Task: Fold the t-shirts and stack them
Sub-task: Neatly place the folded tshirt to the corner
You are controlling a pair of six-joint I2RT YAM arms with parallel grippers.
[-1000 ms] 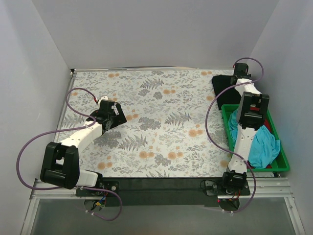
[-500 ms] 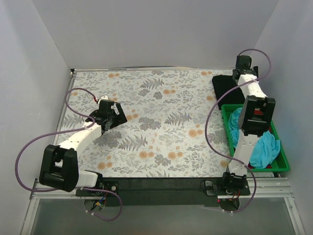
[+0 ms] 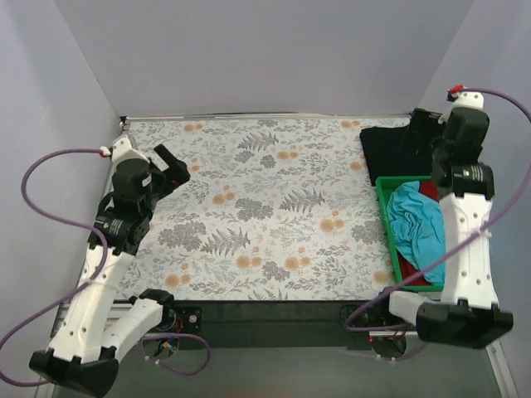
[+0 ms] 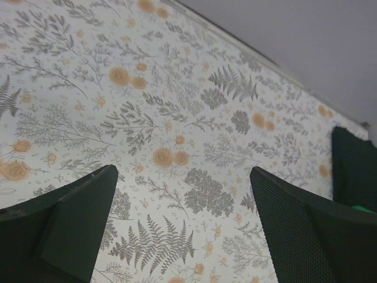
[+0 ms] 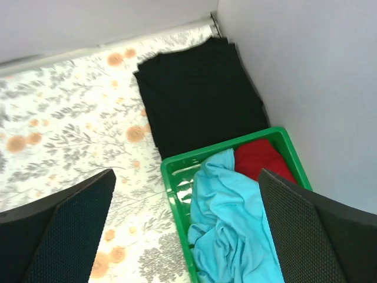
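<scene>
red t-shirt [image 5: 259, 158]: mostly under turquoise t-shirt [image 5: 227, 218] | black t-shirt [image 4: 353, 168]: cut off at left wrist view's edge

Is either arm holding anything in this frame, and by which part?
Nothing is held. The left gripper and the right gripper both have open, empty jaws; the black t-shirt lies untouched.
</scene>
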